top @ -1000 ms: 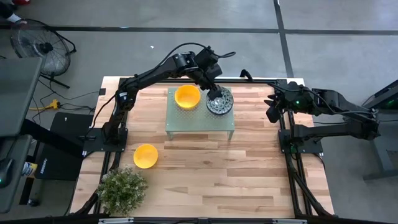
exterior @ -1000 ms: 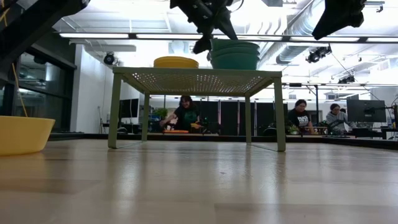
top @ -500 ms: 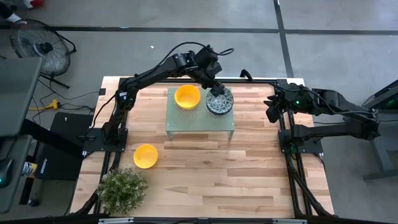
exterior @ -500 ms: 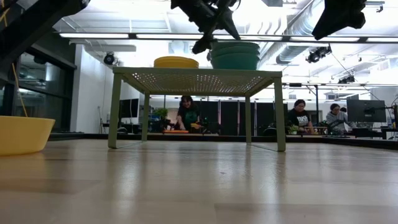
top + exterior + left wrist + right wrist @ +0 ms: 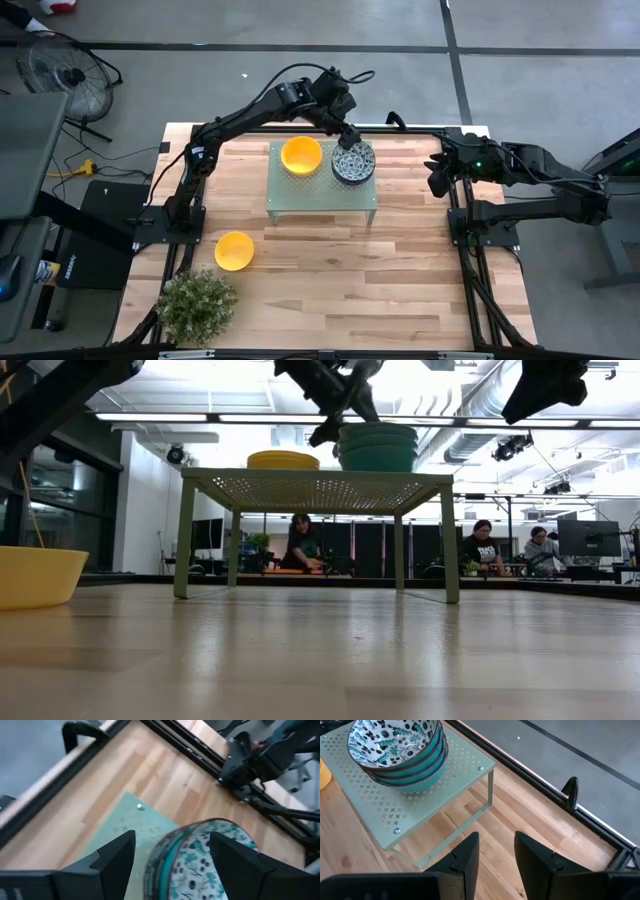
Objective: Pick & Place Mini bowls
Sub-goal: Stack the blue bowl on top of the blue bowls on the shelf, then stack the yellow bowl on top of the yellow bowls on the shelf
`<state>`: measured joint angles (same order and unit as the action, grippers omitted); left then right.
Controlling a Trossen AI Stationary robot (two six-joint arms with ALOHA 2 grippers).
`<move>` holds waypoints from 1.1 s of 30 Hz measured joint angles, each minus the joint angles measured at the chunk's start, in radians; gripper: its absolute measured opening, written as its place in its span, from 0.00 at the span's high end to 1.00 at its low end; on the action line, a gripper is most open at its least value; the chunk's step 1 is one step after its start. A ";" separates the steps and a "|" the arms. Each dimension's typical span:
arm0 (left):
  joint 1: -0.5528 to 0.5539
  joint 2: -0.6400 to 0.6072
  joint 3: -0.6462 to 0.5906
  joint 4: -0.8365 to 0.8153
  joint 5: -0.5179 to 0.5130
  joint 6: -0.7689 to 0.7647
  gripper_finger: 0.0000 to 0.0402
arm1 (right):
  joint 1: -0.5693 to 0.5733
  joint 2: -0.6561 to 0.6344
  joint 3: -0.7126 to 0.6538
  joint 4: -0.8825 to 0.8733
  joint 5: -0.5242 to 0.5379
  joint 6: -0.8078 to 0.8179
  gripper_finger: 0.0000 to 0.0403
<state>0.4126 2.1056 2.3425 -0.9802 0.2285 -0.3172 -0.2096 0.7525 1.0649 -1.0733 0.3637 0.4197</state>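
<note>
Behind the wooden table [image 5: 330, 300], the low view shows an office room where some people sit at desks. On the table stands the pale green perforated stand [image 5: 300, 195], and I think it serves as a raised shelf where the bowls are collected.

On the stand, the patterned bowls [image 5: 352, 163] are nested in one stack, mouths upward, so they take little place; the right wrist view shows several teal rims one under the other [image 5: 402, 757]. Just beside this stack, on the same stand, sits a yellow stack [image 5: 301, 155], also opening upward. One more yellow bowl [image 5: 234, 250] rests alone on the table, near the potted plant [image 5: 196, 305], well apart from the stand. The bowls are round, so they have no long axis; only the opening gives a direction, and it points up.

The left gripper [image 5: 347, 136] hangs just above the far edge of the patterned stack with fingers spread wide and nothing between them. The right gripper [image 5: 437, 180] waits at the table's right side, fingers narrowly parted and empty.
</note>
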 joint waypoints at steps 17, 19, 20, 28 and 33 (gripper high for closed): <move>0.000 -0.036 -0.003 0.032 0.069 0.402 0.38 | 0.000 -0.001 0.000 0.129 -0.121 -0.145 0.72; 0.000 -0.051 0.002 0.040 0.069 0.424 0.38 | 0.000 -0.001 0.000 0.131 -0.125 -0.157 0.72; 0.002 -0.069 0.000 0.013 0.069 0.437 0.38 | 0.000 -0.001 0.000 0.134 -0.128 -0.161 0.72; 0.006 -0.190 0.000 -0.114 0.009 0.593 0.38 | 0.000 -0.023 -0.057 0.239 -0.148 -0.200 0.72; -0.029 -0.243 0.001 -0.242 -0.076 0.690 0.38 | 0.000 -0.104 -0.195 0.407 -0.199 -0.171 0.72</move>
<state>0.3834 1.8627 2.3431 -1.2221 0.1528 0.3725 -0.2092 0.6488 0.8702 -0.6663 0.1643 0.2486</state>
